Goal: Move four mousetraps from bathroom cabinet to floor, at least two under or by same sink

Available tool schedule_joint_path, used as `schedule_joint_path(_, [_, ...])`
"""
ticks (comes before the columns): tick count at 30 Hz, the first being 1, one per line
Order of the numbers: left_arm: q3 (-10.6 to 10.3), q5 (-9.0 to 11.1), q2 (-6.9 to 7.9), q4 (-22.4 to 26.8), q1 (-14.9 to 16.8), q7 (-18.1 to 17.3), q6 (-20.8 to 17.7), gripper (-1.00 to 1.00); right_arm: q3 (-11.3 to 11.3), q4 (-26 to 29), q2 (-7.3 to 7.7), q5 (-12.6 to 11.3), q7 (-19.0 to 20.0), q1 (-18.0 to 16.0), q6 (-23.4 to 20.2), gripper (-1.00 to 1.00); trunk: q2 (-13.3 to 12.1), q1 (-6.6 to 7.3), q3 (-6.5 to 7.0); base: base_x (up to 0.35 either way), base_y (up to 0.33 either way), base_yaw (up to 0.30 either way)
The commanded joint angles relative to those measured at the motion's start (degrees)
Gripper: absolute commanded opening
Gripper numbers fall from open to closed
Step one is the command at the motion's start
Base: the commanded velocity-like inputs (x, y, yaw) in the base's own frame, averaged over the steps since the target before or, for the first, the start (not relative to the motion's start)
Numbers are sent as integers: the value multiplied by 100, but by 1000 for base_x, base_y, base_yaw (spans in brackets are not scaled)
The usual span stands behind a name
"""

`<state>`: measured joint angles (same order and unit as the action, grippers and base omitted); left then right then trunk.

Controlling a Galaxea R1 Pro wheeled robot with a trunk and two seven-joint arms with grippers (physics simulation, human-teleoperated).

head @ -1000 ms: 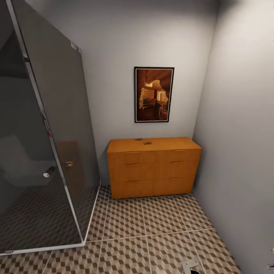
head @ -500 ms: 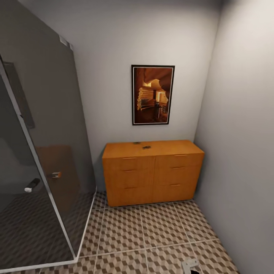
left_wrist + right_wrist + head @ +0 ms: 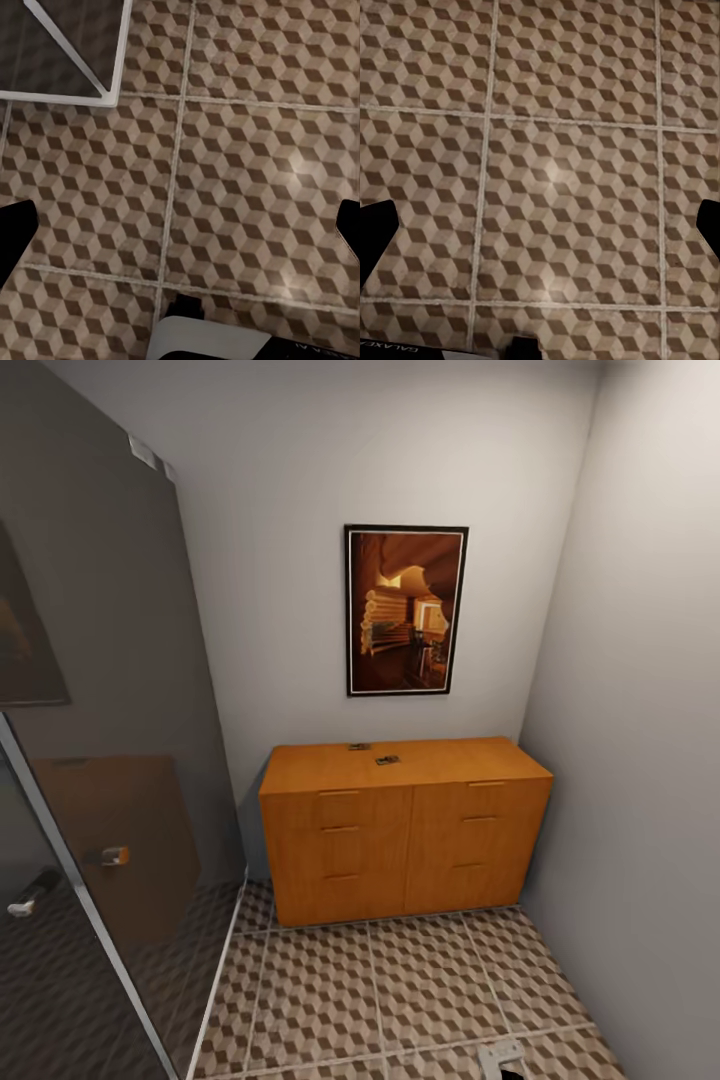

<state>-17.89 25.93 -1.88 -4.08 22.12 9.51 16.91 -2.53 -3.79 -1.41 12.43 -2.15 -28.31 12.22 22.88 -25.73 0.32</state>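
At the left of the head view stood a dark glass shower screen [image 3: 110,690] with a small handle [image 3: 112,855], its pale frame running down to the bathroom floor [image 3: 400,990]. Right of it, against the far wall, sat the cabinet [image 3: 400,830], with a framed picture [image 3: 405,610] hanging above it. Two mousetraps lay on the cabinet top, well back from the front edge: one [image 3: 359,746] farther back and to the left, the other [image 3: 387,760] just right of it and nearer.

The left gripper [image 3: 180,232] hung over bare floor tiles near the shower's corner, its fingers [image 3: 15,232] wide apart, holding nothing. The right gripper [image 3: 540,232] likewise hung over patterned tiles, fingers [image 3: 375,229] spread wide and empty.
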Motion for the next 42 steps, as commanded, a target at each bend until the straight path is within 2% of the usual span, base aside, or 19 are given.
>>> schedule_joint_path(1, [-48,35,-5,-23,5,9,32,100,-28,-25,0,49,-22,-8,38,100,4,-6,-2,328,0,0])
schedule_joint_path(42, [-48,35,-5,-23,11,16,35,100,-28,-28,0,45,-22,-8,43,100,4,-6,-2,328,0,0])
